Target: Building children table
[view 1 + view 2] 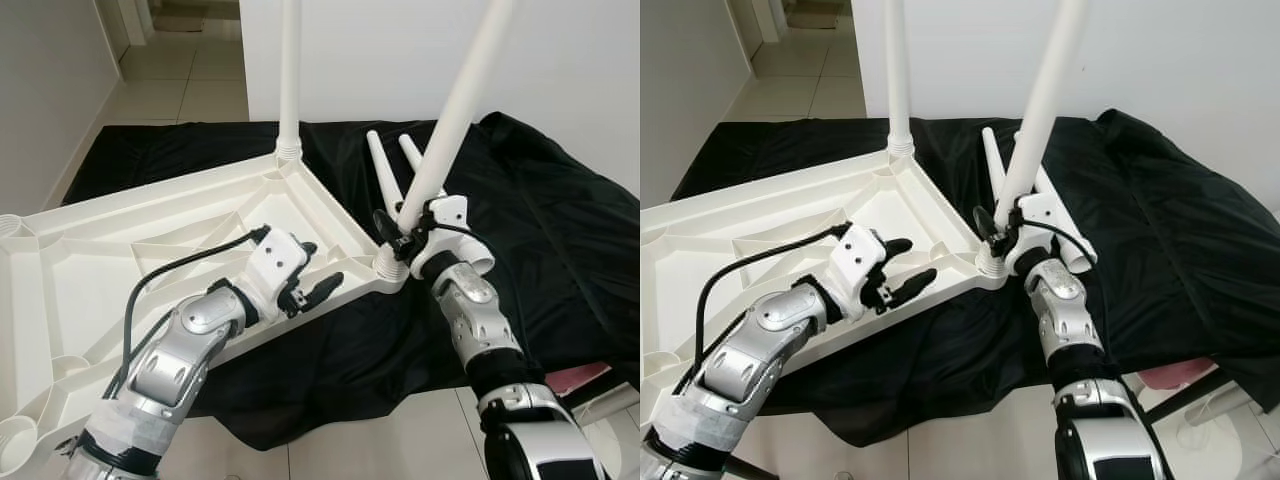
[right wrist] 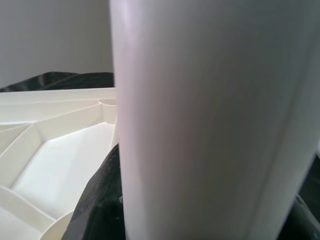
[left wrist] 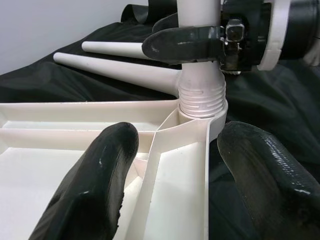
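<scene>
A white plastic table top [image 1: 150, 230] lies upside down on a black cloth. One white leg [image 1: 290, 70] stands upright in its far corner socket. A second leg [image 1: 455, 110] leans at the near right corner socket [image 1: 390, 268], its threaded end [image 3: 201, 95] seated in the socket. My right gripper [image 1: 398, 232] is shut on this leg just above the thread, and the leg [image 2: 200, 120] shows very close in the right wrist view. My left gripper [image 1: 322, 265] is open, with its fingers [image 3: 100, 185] on either side of the table's rim, close to that corner. Two loose legs [image 1: 385, 175] lie on the cloth behind.
The black cloth [image 1: 560, 230] spreads over a table to the right and behind. A white wall [image 1: 380, 50] rises just beyond it. Pale floor tiles [image 1: 190, 90] lead to a hallway at the back left. A pink object [image 1: 580, 378] lies at the cloth's near right edge.
</scene>
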